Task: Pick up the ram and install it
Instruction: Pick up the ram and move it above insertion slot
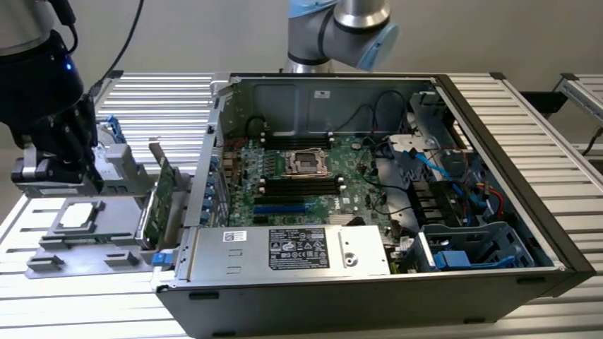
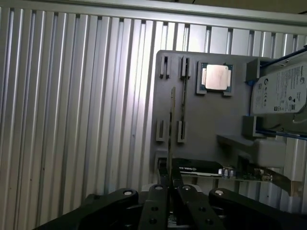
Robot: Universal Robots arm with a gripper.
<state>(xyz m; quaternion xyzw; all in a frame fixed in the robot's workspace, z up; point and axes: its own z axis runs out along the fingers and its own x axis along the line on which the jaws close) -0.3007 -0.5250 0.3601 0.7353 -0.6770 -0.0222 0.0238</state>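
At the left edge of the exterior view, my gripper (image 1: 52, 176) hangs above the grey parts tray (image 1: 94, 247). It is well apart from the open computer case (image 1: 527, 212), which takes up the centre and right of the frame.

In the wrist view the two fingers (image 2: 157, 203) stand close on either side of the ram (image 2: 172, 129). The ram shows edge-on as one thin line running out from between them, and I read the jaws as closed on it. The stick looks longer than the spacing of the slotted holders on the tray beneath, so I judge it lifted clear of them, not seated. A loose processor (image 2: 216, 76) lies in its tray pocket just beside those holders.

Handling notes (judgement):
- **Weight and stiffness:** the ram is light and stiff but thin. It tolerates clamping across its flat faces, not bending or twisting.
- **Where to hold:** take it on the faces near the middle of its length, at the upper edge. Keep the pads off the contact edge.
- **Grip force:** moderate. The chips are fragile, and the board is smooth enough to slip or tilt.

The black memory slots (image 1: 299, 185) lie on the board inside the case, beside the processor socket (image 1: 306, 161).
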